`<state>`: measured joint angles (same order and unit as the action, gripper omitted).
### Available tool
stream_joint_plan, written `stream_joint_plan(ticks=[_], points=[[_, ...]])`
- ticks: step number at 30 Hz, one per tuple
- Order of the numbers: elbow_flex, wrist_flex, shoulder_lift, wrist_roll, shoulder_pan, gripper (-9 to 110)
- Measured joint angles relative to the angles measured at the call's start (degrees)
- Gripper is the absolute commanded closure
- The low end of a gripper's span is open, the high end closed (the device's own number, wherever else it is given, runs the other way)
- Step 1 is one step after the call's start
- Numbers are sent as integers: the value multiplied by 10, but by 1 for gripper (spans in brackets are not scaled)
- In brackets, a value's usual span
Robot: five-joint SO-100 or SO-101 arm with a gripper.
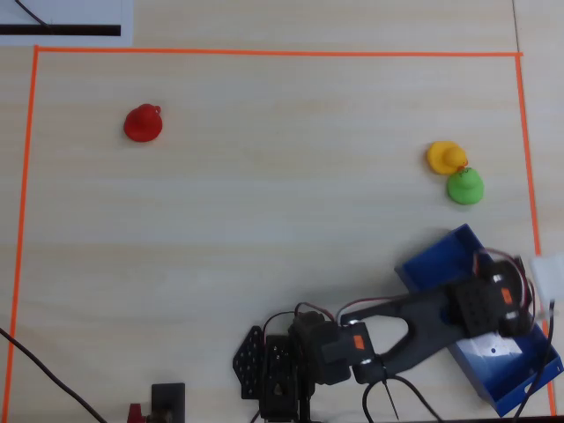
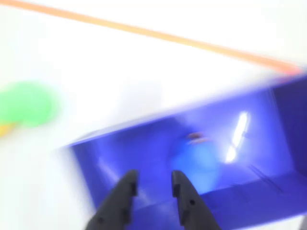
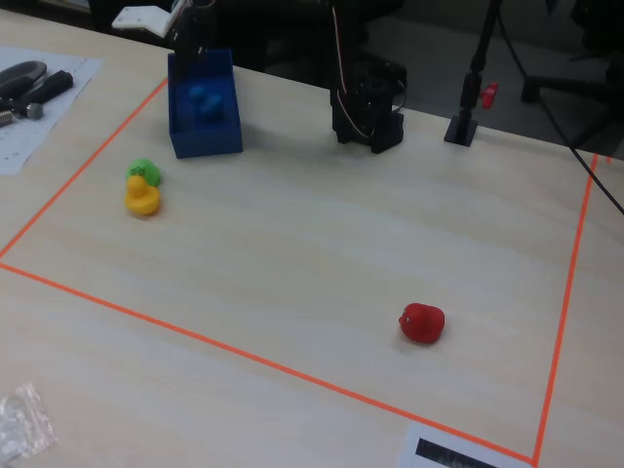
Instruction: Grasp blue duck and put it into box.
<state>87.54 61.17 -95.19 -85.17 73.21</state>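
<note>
Looking through the wrist view, we see the gripper point(image 2: 152, 184) with its two dark tapered fingers spread apart and holding nothing, poised just above the near wall of the box point(image 2: 120, 143). Beyond them the blue duck point(image 2: 194, 158) sits on the glossy floor inside the box, a blurred rounded lump with a small orange beak. Only this view shows the fingers and the light streak glinting off the box's inner wall.

From overhead, the arm covers the middle of the box point(image 1: 441, 260) near the table's lower right corner, hiding the duck. We find the duck point(image 3: 205, 100) again in the fixed view, resting inside the low-walled box point(image 3: 207, 136).

Outside the box, a green duck point(image 1: 464, 186) touches a yellow duck point(image 1: 445, 157), and a red duck point(image 1: 142, 122) sits well apart. Orange tape point(image 1: 264, 53) borders the pale wood-grain table point(image 1: 282, 220). We cannot read any writing.
</note>
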Motion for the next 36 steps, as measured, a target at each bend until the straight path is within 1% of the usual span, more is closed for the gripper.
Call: stream_joint_plan(ticks=[3,7,11,14,16,21,25,36], points=[[11,23,-65,-2,-126,101],[110,12,-185,-1,-332,101],[296,-39,-348,3,-534,101],[448,-44,-475,-13,-643,101],[547,-34,-557,-18,-691,101],[737,7,-709,-16,-737,101],[826,15,-785,-26,-752,101],[903,44,-853,-40,-745,101]])
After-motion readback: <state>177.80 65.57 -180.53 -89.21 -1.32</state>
